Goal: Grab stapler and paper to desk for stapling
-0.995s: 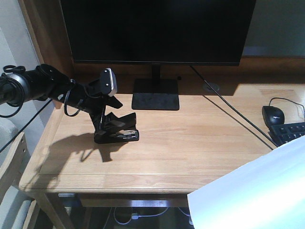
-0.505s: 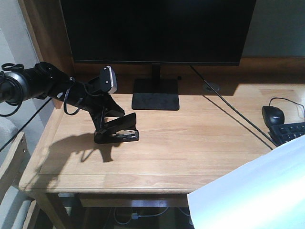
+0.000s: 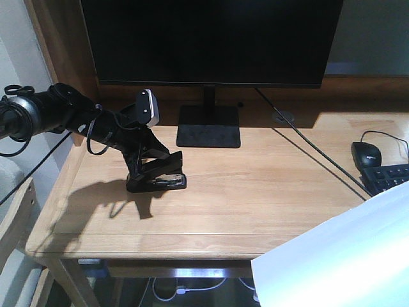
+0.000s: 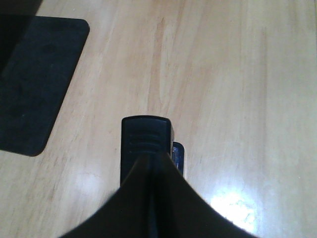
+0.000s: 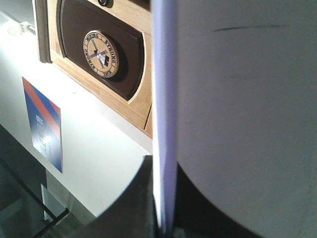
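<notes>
The black stapler [image 3: 160, 174] stands on the left part of the light wooden desk [image 3: 255, 198], its base flat on the top and its upper arm raised to the right. My left gripper [image 3: 144, 163] reaches in from the left and is shut on the stapler's rear. In the left wrist view the dark fingers [image 4: 133, 198] meet over the stapler [image 4: 146, 135]. The white paper [image 3: 339, 256] is held up in the air in front of the desk's front right corner. In the right wrist view my right gripper [image 5: 163, 220] is shut on the paper's [image 5: 237, 99] edge; it is hidden in the front view.
A large black monitor [image 3: 211, 38] stands at the back on a flat black base [image 3: 209, 134], just behind the stapler. A black mouse [image 3: 366, 153] and keyboard [image 3: 390, 178] lie at the right edge. A cable [image 3: 307, 147] runs diagonally across the desk.
My left gripper has barely moved over the stapler. The stapler's base has stayed in the same spot. The paper has not moved.
</notes>
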